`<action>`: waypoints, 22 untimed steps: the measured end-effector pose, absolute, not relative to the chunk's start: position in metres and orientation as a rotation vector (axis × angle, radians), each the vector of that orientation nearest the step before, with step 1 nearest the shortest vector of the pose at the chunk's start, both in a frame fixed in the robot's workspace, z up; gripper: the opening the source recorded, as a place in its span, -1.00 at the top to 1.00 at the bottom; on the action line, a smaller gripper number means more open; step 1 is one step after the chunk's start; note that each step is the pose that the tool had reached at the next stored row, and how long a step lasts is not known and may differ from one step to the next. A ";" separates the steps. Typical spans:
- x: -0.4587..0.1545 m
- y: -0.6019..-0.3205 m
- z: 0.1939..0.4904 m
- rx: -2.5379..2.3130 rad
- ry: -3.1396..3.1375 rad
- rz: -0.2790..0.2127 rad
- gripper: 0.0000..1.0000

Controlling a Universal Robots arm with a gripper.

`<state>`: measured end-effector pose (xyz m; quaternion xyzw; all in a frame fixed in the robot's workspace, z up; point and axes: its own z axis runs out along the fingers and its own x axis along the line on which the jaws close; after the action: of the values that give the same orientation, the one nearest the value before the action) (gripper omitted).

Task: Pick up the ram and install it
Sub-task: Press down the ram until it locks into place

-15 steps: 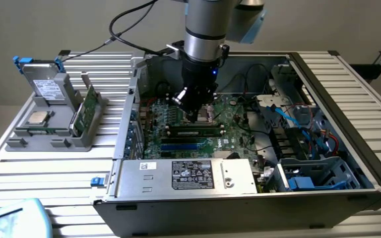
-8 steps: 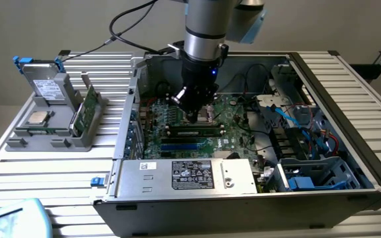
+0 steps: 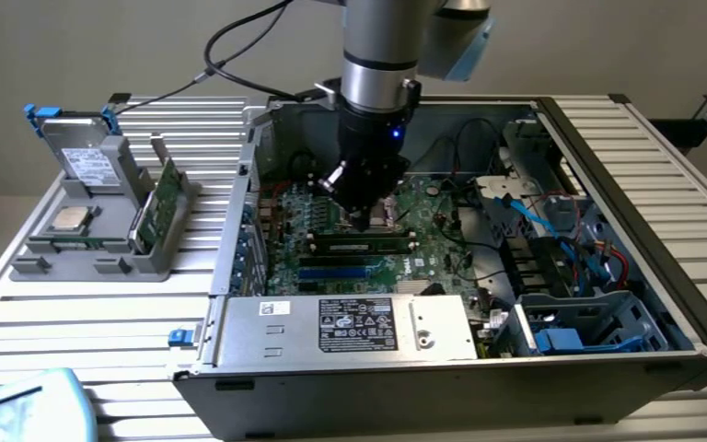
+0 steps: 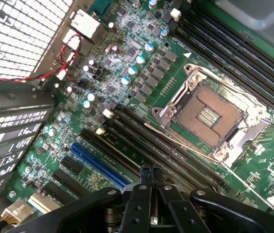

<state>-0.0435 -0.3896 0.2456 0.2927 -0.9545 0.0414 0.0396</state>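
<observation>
Slatted metal counter (image 3: 96, 313) under everything, plain grey wall behind. Landmark is the open PC case (image 3: 648, 184) lying on its side in the middle of the counter. Off the case toward the exterior view's left sits a grey parts holder (image 3: 84, 253) with a green circuit card (image 3: 157, 207) standing in it, a silver processor chip (image 3: 71, 219) lying flat, and a drive with blue clips (image 3: 84, 152) upright at the back. Inside the case: motherboard (image 3: 329, 216) on the floor of the case, silver power supply (image 3: 347, 327) along the near edge, blue cables and drive bay toward the exterior view's right. Arm comes straight down into the case, gripper (image 3: 360, 219) just above the board, over the memory slots beside the empty processor socket (image 4: 210, 114). Gripper (image 4: 150, 171) fingers are pressed together, nothing between them. The ram (image 3: 360, 245) appears already seated in a slot right below and just in front of the gripper tip, toward the power supply; long axis runs across the case, parallel to the power supply's long edge and to the neighbouring slots. From the wrist view the fingertips sit directly over the bank of black memory slots (image 4: 142, 141), pointing down at them. Judging by this, the stick looks installed, gripper close above it; can't tell whether the slot latches are fully shut.
</observation>
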 end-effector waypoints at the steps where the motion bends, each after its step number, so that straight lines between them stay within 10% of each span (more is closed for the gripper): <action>1: -0.043 -0.389 0.246 0.885 -2.936 0.130 0.79; 22: -0.043 -0.389 0.246 0.640 -3.081 0.083 0.79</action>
<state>-0.0435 -0.3894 0.2456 0.2033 -0.9788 0.0262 -0.0032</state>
